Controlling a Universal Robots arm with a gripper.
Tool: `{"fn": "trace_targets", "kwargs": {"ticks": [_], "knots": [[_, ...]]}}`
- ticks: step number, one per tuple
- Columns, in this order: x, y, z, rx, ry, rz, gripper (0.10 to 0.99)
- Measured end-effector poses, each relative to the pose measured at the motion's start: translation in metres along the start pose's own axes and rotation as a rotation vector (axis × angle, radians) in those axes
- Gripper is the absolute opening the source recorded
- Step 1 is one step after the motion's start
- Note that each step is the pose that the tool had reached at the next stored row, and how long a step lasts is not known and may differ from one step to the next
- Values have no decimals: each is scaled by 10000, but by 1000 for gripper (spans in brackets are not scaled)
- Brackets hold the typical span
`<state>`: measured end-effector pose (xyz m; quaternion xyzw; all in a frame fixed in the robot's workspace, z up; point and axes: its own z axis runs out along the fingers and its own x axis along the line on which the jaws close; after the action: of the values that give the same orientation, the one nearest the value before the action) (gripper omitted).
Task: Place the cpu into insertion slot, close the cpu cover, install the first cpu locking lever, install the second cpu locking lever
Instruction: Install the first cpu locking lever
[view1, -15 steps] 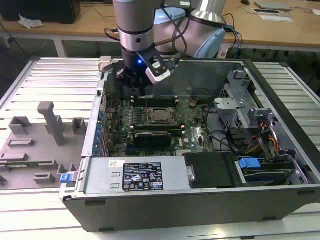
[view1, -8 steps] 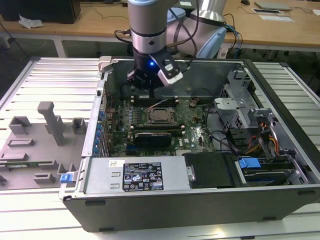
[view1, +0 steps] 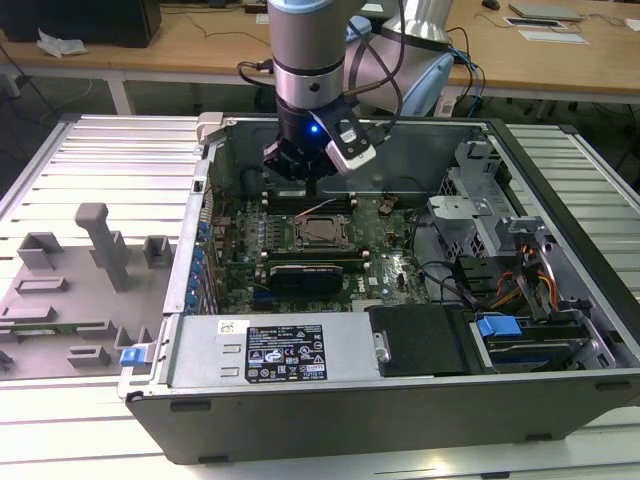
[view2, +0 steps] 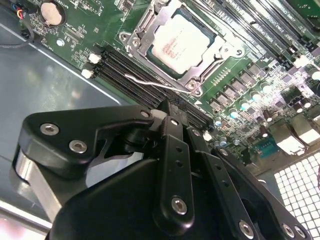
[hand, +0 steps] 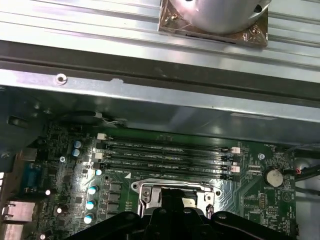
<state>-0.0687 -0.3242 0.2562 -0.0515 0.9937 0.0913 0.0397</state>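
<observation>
Black gripper (view1: 313, 190), fingers pressed together, hovering upper centre of exterior view above silvery-grey square cpu (view1: 322, 233) seated under thin silvery metal cpu cover (view2: 200, 74)

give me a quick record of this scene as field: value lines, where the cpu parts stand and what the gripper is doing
setting: open computer case with a green motherboard inside
cpu: seated in the insertion slot
cpu cover: down over the cpu's edges
locking lever: thin wire, sticks out over the memory slots, looks unlatched
gripper: shut, holds nothing, above the memory slots near the locking lever
contact with lever: cannot tell
</observation>
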Motion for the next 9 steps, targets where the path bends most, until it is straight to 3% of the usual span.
{"fn": "trace_targets", "kwargs": {"ticks": [1,2,4,5,6,9], "knots": [[3,0,0,246,1,-22,106],[4,1,4,413,-46,-43,106],[7,1,11,647,-143,-66,106],[11,1,17,838,-192,-72,106],[11,4,21,974,-189,-62,106],[11,9,26,1179,-171,-43,106]]}}
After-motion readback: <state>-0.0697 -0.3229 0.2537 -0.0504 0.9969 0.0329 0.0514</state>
